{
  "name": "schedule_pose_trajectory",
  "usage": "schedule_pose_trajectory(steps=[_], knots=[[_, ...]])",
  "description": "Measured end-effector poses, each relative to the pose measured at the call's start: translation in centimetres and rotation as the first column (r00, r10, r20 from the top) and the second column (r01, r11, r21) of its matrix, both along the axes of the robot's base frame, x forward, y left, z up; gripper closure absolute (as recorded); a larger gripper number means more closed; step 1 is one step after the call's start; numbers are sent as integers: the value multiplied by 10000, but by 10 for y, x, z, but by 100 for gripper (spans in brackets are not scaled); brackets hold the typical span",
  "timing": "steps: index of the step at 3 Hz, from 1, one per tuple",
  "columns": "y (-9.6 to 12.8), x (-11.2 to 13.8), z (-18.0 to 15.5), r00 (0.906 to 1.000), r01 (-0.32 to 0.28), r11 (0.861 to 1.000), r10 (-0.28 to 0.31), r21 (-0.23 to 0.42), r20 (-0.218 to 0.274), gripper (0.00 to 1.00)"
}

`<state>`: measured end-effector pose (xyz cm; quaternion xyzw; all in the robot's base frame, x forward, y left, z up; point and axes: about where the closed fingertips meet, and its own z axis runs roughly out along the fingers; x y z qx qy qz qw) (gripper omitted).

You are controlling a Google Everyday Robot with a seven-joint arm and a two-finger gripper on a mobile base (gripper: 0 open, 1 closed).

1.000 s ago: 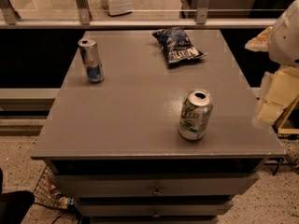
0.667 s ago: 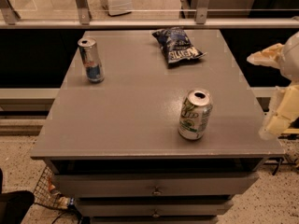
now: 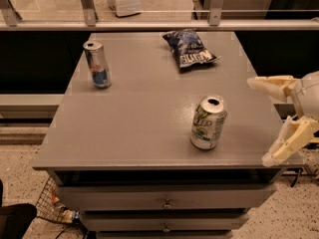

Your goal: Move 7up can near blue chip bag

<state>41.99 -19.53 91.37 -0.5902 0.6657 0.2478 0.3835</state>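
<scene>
Grey drawer cabinet (image 3: 149, 128) — speckled floor (image 3: 20, 176), glass railing (image 3: 149, 25).

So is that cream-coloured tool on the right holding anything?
Nothing. The tool hangs open at the right edge of the grey table, apart from the silver-white 7up can.

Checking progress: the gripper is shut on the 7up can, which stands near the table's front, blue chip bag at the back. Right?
No. The camera view shows the gripper open beside the right edge of the table, apart from the 7up can. The can does stand near the front, the blue chip bag at the back.
</scene>
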Motion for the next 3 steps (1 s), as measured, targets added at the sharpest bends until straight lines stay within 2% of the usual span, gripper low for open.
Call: schedule_pose_trajectory(steps=[1,2,3], knots=[[16,-1,4,9996,-235,9838,198,1778,224,0],[33,2,1,9986,-444,9515,338,3046,401,0],[36,2,4,9983,-501,9461,380,3201,437,0]])
